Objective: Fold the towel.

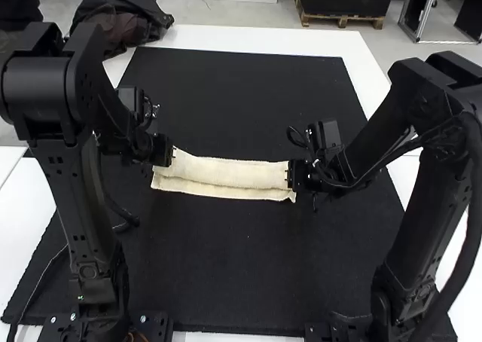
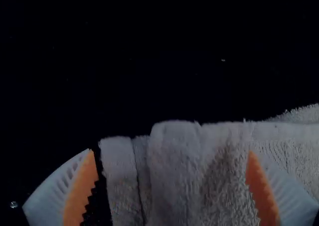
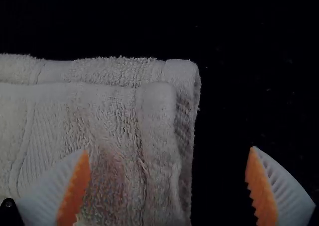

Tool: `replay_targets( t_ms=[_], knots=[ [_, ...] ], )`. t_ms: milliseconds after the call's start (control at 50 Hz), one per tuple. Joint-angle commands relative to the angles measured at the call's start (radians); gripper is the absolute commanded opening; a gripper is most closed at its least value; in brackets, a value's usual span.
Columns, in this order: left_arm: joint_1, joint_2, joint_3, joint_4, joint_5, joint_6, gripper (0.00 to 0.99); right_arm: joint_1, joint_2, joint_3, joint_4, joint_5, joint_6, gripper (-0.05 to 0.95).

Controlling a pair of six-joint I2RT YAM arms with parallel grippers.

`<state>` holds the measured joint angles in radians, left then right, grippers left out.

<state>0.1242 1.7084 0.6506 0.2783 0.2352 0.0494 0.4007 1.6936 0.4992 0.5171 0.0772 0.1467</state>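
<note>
Left tool (image 1: 172, 157) stands wide open at the ten o'clock end of the towel (image 1: 230, 172), its orange pads (image 2: 81, 191) well apart, gripping nothing, with cloth showing between them; I see the right tool (image 1: 290, 174) at the three o'clock end, equally wide and empty, the cloth's edge between its fingers; the towel lies as a long folded strip on the black mat (image 1: 248, 259) over the white table (image 1: 263, 42), its lower layer peeking out along the six o'clock side.
</note>
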Motion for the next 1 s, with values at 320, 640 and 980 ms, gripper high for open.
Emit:
replay_targets(
  t_ms=[320, 640, 980],
  knots=[
    [-0.003, -0.049, 0.113, -0.067, -0.040, -0.052, 0.957, -0.074, -0.109, 0.110, -0.097, -0.091, 0.156, 0.90],
    [-0.003, -0.207, 0.121, -0.090, -0.070, -0.105, 0.957, -0.246, -0.135, 0.098, -0.180, -0.341, 0.269, 0.91],
    [-0.038, -0.389, 0.044, -0.071, -0.155, -0.141, 0.959, -0.316, -0.135, 0.096, -0.266, -0.599, 0.310, 0.90]
  ],
)
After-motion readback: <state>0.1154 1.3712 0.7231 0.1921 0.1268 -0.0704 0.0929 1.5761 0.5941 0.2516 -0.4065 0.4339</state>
